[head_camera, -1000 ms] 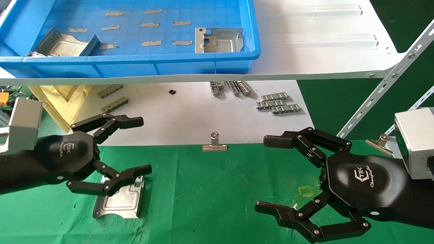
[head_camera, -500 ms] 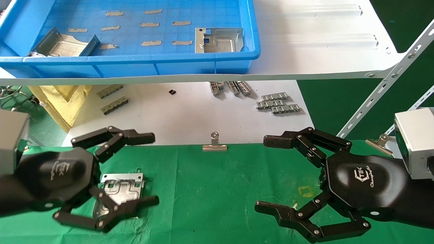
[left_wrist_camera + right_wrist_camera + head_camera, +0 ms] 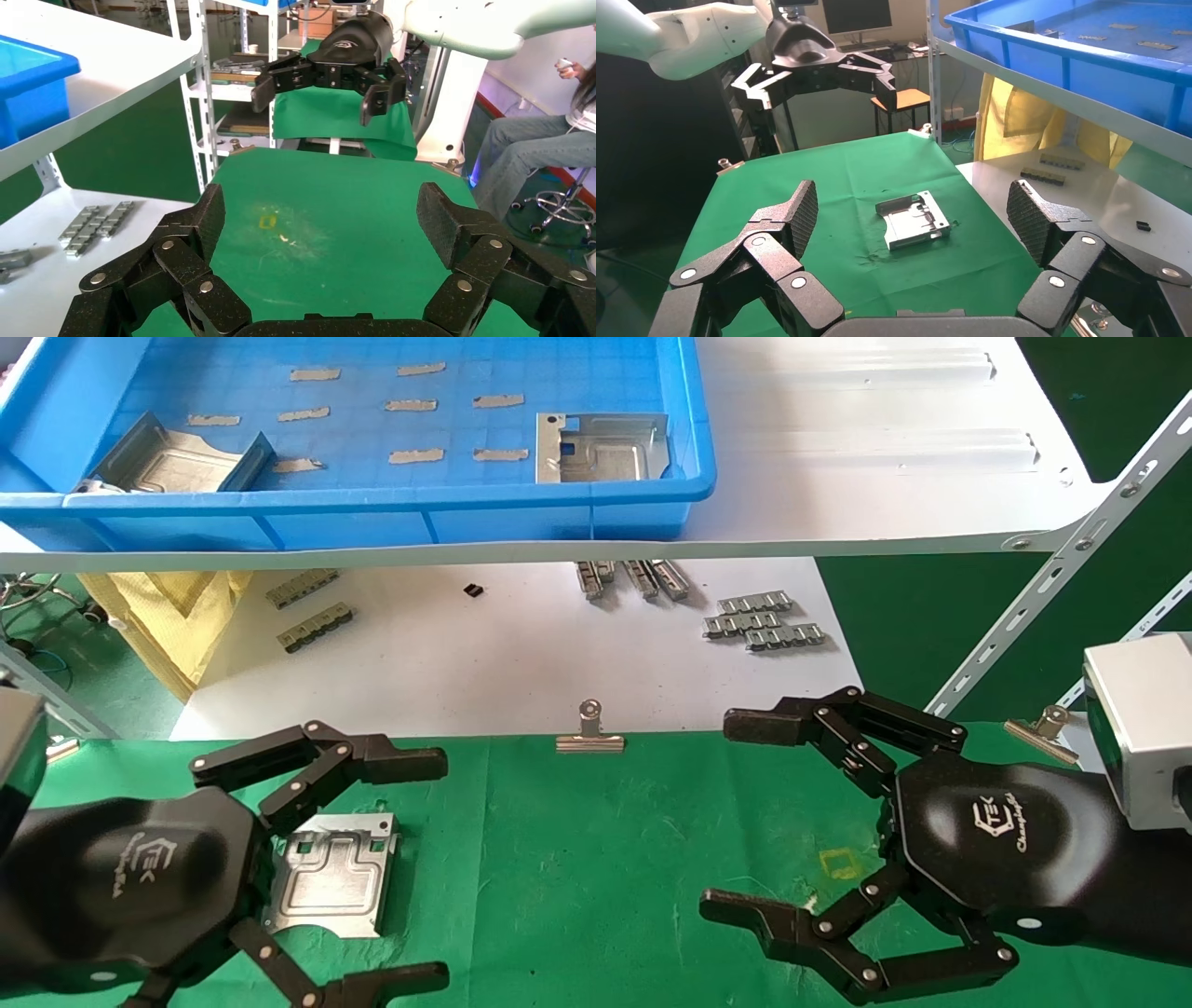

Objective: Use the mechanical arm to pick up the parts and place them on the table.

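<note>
One silver stamped part (image 3: 332, 876) lies flat on the green-cloth table (image 3: 596, 859) at the front left; it also shows in the right wrist view (image 3: 914, 220). My left gripper (image 3: 438, 873) is open and empty, hovering over the table with its palm just left of that part. My right gripper (image 3: 736, 817) is open and empty above the table's right side. Two more parts, one (image 3: 601, 447) at the right and one (image 3: 177, 460) at the left, lie in the blue tray (image 3: 391, 519).
The blue tray stands on a white shelf board (image 3: 885, 477) above. Below it a white sheet (image 3: 521, 654) holds grey ridged strips (image 3: 764, 619). A binder clip (image 3: 589, 733) sits on the cloth's edge. A yellow square mark (image 3: 843, 864) is near my right gripper.
My left gripper has pulled back toward me, down and left in the head view, uncovering the part on the cloth. The right arm has not moved.
</note>
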Motion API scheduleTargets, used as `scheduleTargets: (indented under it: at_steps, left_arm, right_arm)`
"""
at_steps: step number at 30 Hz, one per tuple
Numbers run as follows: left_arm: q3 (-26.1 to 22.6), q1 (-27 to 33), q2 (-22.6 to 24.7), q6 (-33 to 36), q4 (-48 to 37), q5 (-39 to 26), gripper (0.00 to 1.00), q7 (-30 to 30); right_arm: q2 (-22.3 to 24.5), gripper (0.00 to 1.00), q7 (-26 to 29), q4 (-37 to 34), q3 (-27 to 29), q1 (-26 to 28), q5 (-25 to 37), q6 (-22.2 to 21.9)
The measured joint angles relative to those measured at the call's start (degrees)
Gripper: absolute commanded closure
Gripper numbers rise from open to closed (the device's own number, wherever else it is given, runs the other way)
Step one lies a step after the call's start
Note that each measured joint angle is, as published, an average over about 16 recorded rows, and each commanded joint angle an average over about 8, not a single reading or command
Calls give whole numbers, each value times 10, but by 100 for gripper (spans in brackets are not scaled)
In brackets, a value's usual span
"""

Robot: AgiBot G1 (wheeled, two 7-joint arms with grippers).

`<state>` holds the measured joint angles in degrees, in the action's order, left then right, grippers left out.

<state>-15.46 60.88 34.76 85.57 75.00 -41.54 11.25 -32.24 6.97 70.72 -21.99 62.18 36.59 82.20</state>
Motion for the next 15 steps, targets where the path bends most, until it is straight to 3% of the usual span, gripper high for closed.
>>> scheduleTargets:
  at_steps: [15]
  left_arm:
    - [-3, 4, 1, 0, -8, -1, 0, -3]
  right_arm:
    - [0, 0, 0, 0, 0, 0, 0, 0]
